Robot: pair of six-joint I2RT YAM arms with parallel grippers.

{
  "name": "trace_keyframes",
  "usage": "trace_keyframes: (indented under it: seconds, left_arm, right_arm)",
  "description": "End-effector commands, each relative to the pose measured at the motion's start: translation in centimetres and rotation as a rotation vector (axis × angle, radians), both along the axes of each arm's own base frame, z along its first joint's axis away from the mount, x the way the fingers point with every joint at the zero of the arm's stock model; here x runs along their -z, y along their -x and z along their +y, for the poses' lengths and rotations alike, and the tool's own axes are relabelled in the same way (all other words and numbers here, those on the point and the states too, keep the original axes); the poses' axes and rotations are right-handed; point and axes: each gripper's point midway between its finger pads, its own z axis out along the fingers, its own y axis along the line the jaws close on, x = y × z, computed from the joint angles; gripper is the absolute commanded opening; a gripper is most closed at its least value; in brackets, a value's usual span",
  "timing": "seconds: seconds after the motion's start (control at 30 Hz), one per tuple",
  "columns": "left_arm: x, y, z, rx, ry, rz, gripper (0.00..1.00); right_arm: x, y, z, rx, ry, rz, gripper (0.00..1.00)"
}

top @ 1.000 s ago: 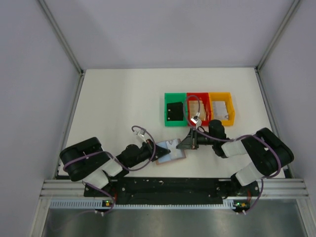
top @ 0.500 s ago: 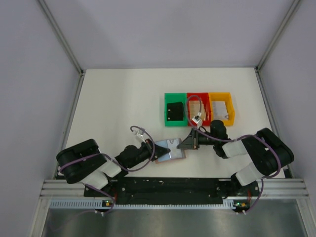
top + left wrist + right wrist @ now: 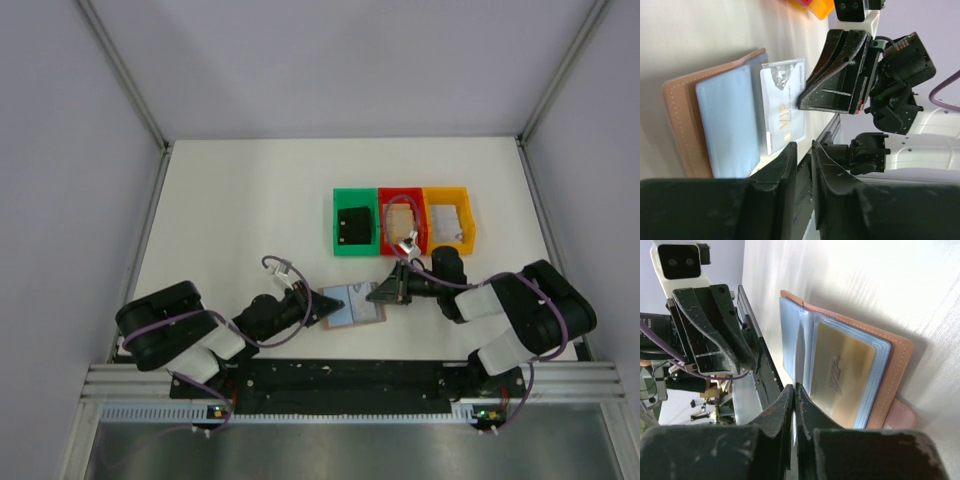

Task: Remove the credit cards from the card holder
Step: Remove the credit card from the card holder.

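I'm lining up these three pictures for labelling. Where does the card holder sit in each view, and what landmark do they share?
Top external: card holder low centre of the picture.
Left wrist: card holder left of centre, lying open, tan edge leftmost.
Right wrist: card holder right of centre, open, gold card in a pocket.
Shared landmark: the white table under it, in all three.

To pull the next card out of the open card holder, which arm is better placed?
Probably right. The right gripper is shut with its tips at the free edge of the silver card, which lies on the card holder. The left gripper stands slightly open at the holder's opposite edge.
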Motion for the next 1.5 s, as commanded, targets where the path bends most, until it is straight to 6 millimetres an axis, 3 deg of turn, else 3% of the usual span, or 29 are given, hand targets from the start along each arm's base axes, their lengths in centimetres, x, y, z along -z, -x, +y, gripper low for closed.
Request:
trace_keyframes:
  seconds: [0.0, 0.13, 0.2, 0.57, 0.7, 1.07, 1.23, 1.47]
  left_arm:
    - [-4.4, 1.0, 0.7, 0.027, 0.170, -0.118, 0.29]
    - [-5.0, 0.0, -0.7, 0.026, 0.181, -0.134, 0.45]
    - [-4.5, -0.4, -1.0, 0.023, 0.164, -0.133, 0.47]
    - [-3.8, -0.3, -3.3, 0.141, 0.175, -0.146, 0.43]
    - [-4.6, -0.2, -3.8, 0.167, 0.181, -0.193, 0.44]
    - [-3.2, -0.2, -4.5, 0.188, 0.163, -0.153, 0.44]
    - [-4.2, 0.0, -4.2, 0.192, 0.167, -0.206, 0.33]
    - [-5.4, 0.6, -4.4, 0.221, 0.179, -0.267, 0.31]
  right_arm:
    - [-0.6, -0.8, 0.1, -0.003, -0.007, -0.060, 0.00]
    - [-0.7, -0.5, 0.2, -0.015, -0.018, -0.059, 0.00]
    - [-0.7, -0.6, 0.2, -0.015, -0.021, -0.056, 0.00]
    - [-1.0, -0.4, 0.4, -0.023, -0.055, -0.047, 0.00]
    - [-1.0, -0.4, 0.4, -0.019, -0.059, -0.044, 0.00]
    - [-1.3, -0.4, 0.5, -0.021, -0.071, -0.046, 0.00]
    - [-1.3, -0.3, 0.4, -0.018, -0.071, -0.043, 0.00]
    - [-1.4, -0.3, 0.5, -0.023, -0.080, -0.044, 0.00]
